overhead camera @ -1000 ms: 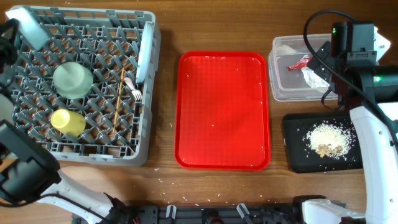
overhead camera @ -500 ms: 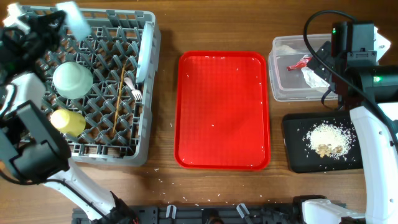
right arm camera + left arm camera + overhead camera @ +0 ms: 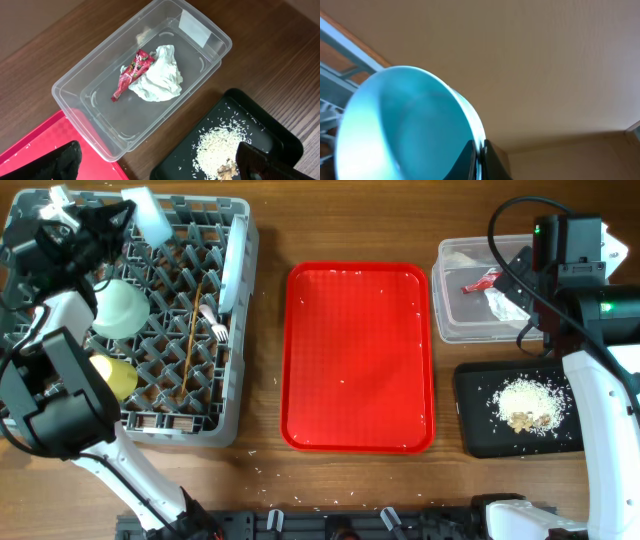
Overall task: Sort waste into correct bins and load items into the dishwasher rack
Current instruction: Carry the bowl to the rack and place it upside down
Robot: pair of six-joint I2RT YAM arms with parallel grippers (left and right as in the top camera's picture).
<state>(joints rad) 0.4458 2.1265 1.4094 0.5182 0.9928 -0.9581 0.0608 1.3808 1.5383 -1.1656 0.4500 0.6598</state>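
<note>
My left gripper (image 3: 127,211) is shut on the rim of a pale green-blue bowl (image 3: 152,218) and holds it tilted over the back edge of the grey dishwasher rack (image 3: 60,415). In the left wrist view the fingertips (image 3: 470,155) pinch the bowl's rim (image 3: 410,120). In the rack are a second bowl (image 3: 118,308) upside down, a yellow cup (image 3: 110,375), chopsticks (image 3: 190,350), a white fork (image 3: 212,326) and a plate (image 3: 232,275) on edge. My right gripper (image 3: 162,167) is open and empty above the clear tub (image 3: 95,70), which holds the red wrapper (image 3: 131,72) and the napkin (image 3: 157,77). Rice (image 3: 217,145) lies in the black tray (image 3: 280,135).
A flat red tray (image 3: 360,355) with a few rice grains lies in the middle of the wooden table. The clear tub (image 3: 455,320) and the black tray (image 3: 480,435) stand at the right. Stray grains lie near the table's front edge.
My left gripper has carried the bowl to the right along the rack's back edge, from the far-left corner. The right arm has not moved.
</note>
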